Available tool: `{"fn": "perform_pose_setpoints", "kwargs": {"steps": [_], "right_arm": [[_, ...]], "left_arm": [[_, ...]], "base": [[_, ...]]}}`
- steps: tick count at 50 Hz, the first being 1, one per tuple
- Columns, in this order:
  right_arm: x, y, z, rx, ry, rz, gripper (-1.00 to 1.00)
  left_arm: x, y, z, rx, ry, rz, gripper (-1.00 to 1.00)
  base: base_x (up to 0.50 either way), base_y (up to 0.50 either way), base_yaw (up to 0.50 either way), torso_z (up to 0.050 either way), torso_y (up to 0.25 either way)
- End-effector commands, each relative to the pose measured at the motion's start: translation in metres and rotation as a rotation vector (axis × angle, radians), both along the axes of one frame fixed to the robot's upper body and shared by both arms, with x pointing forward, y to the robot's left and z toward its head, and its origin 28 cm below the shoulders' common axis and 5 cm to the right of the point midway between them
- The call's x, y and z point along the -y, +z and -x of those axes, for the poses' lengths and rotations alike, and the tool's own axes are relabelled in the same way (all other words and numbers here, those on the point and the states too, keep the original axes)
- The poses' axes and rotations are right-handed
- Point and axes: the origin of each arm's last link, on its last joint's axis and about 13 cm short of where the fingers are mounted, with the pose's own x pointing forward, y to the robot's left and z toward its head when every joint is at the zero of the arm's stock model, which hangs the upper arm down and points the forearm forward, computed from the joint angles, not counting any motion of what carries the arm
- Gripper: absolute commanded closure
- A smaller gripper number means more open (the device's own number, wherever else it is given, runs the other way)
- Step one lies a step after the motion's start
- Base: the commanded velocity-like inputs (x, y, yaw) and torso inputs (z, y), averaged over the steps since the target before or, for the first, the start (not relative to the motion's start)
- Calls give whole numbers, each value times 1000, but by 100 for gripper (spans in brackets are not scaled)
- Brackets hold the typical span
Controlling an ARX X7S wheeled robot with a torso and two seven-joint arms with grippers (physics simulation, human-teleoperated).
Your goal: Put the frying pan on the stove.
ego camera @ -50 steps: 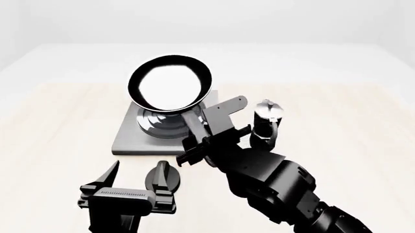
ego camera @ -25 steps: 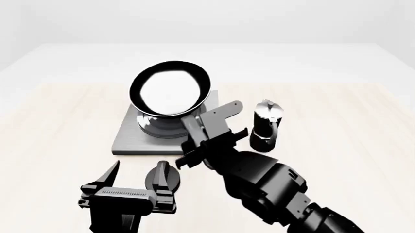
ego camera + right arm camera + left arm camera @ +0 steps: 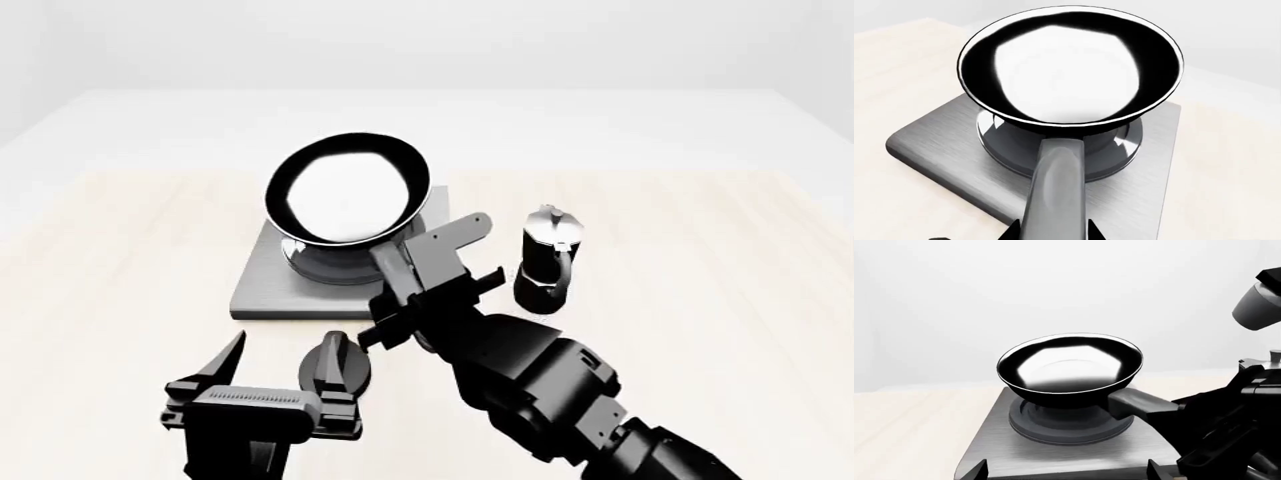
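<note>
The glossy black frying pan (image 3: 350,190) hovers just above the burner rings of the grey square stove (image 3: 267,285). It also shows in the left wrist view (image 3: 1071,365) and the right wrist view (image 3: 1071,65). My right gripper (image 3: 396,272) is shut on the pan's long handle (image 3: 1057,185), and its tips (image 3: 1054,231) sit on either side of it. The stove shows under the pan in the right wrist view (image 3: 927,145) and the left wrist view (image 3: 1074,452). My left gripper (image 3: 274,365) is open and empty in front of the stove, its fingertips (image 3: 977,471) spread wide.
A small black moka pot (image 3: 547,260) stands to the right of the stove, close to my right arm. A small round black knob (image 3: 336,362) lies in front of the stove by my left gripper. The light wooden table (image 3: 120,240) spreads to both sides.
My right gripper has carried the pan a little lower and toward me over the burner. The left gripper has not moved.
</note>
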Motion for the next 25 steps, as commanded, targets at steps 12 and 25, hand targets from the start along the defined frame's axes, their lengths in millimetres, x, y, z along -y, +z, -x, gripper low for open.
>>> {"fn": "perform_pose_setpoints", "kwargs": {"steps": [12, 25], "right_arm": [[-1, 13, -9, 95, -18, 12, 100], [-1, 18, -8, 86, -20, -1, -100]], "left_arm": [[-1, -1, 0, -2, 1, -1, -100], [0, 1, 0, 2, 0, -3, -100]], "base": [[0, 0, 0, 1, 2], [0, 0, 0, 0, 1]]}}
